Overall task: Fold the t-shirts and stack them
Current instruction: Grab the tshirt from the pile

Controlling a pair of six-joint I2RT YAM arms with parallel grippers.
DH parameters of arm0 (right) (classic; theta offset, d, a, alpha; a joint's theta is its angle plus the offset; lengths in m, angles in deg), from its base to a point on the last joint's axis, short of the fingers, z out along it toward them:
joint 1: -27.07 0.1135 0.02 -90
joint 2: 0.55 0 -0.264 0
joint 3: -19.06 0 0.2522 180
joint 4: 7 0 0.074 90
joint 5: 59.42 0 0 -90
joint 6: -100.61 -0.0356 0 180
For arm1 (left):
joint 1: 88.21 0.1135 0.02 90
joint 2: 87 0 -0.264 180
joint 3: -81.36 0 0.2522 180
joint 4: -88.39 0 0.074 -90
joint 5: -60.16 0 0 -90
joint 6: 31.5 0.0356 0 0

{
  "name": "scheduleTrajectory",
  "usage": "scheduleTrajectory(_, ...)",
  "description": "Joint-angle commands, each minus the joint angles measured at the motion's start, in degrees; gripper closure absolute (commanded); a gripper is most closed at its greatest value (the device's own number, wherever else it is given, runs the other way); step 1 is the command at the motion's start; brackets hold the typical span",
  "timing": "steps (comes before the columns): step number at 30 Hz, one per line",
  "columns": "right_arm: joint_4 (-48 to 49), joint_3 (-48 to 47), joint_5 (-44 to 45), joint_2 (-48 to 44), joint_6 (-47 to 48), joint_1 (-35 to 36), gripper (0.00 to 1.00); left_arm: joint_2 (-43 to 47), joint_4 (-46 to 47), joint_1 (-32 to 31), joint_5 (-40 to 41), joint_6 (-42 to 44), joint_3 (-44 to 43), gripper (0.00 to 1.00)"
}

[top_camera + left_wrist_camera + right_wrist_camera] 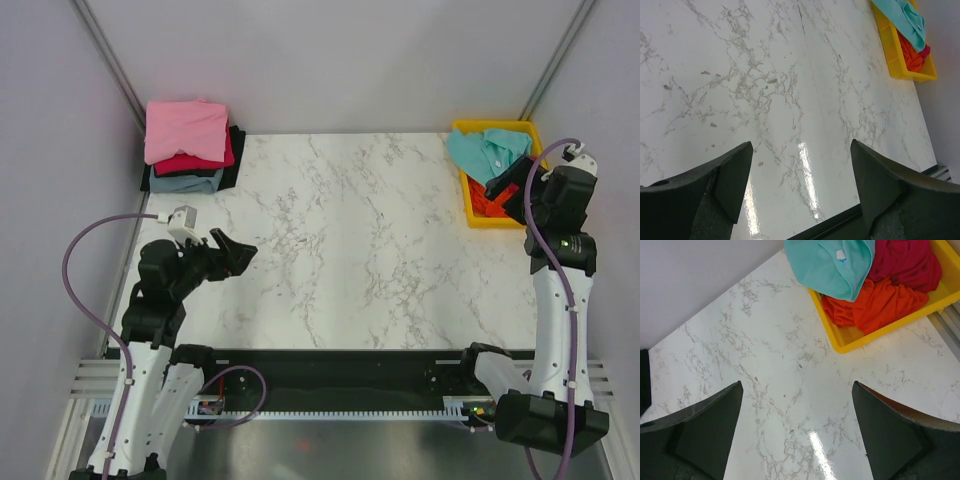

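Draping the tray (841, 344), teal t-shirt (825, 265) lies beyond gaping right tool (796, 390); left tool (801, 145) gapes.

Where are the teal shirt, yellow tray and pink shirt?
teal shirt (832, 265): right wrist view, cloth middle.
yellow tray (845, 342): right wrist view, near corner.
pink shirt (186, 130): top external view, top face.

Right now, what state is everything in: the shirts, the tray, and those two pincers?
Left pincer, open, holding nothing.
Right pincer, open, holding nothing.
Yellow tray, holding loose shirts.
Teal shirt, unfolded, heaped in the tray, spilling over its rim.
Orange shirt, crumpled in the tray.
Crimson shirt, crumpled in the tray.
Shirt stack, folded, pink shirt on top.
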Motion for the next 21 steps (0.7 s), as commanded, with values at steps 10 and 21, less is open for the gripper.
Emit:
scheduleTrajectory(10, 0.17, -7.41, 11.95, 11.22, 4.82, 0.44, 0.02, 0.0, 1.84, -0.19, -2.73, 2.04, 0.03, 0.13)
scheduleTrajectory(21, -2.13, -30.15, 6.7, 47.88, -2.39, -3.17, 0.06, -1.67, 2.37, -0.46, -3.0, 1.86, 0.2, 0.13)
